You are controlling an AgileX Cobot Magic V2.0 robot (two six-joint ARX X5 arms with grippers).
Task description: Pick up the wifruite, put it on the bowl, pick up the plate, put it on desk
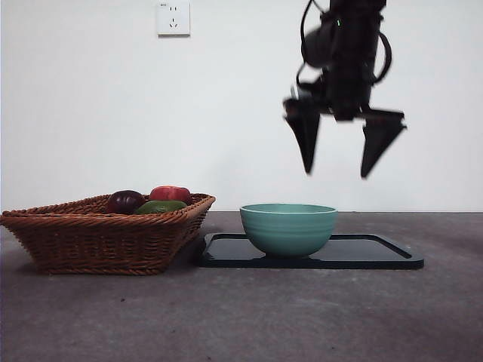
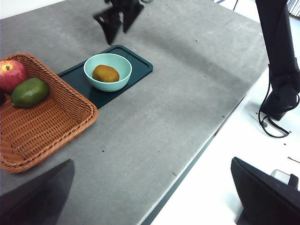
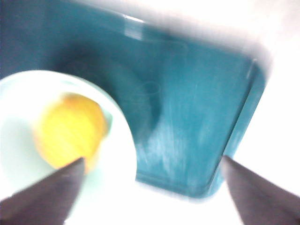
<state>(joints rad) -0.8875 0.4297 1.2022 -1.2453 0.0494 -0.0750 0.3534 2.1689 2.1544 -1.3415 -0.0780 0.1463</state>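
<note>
A white wall backs your grey desk (image 1: 317, 324). The wifruite (image 2: 105, 73) already lies in the bowl (image 1: 288, 228), so the plate (image 1: 377, 253) step is next. Your right gripper (image 1: 343, 143) hangs above and to the right of the bowl, jaws spread, empty; lower it onto the plate's rim. The left gripper (image 2: 154, 197) waits, wide open.

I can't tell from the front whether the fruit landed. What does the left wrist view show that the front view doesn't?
Only the left wrist view shows the wifruite lying inside the bowl, and the left gripper's own jaws spread apart. Only the front view shows the wall socket. Both show the right gripper open above and to the right of the bowl, the dark tray beneath it, and the basket with red and green fruit.
</note>
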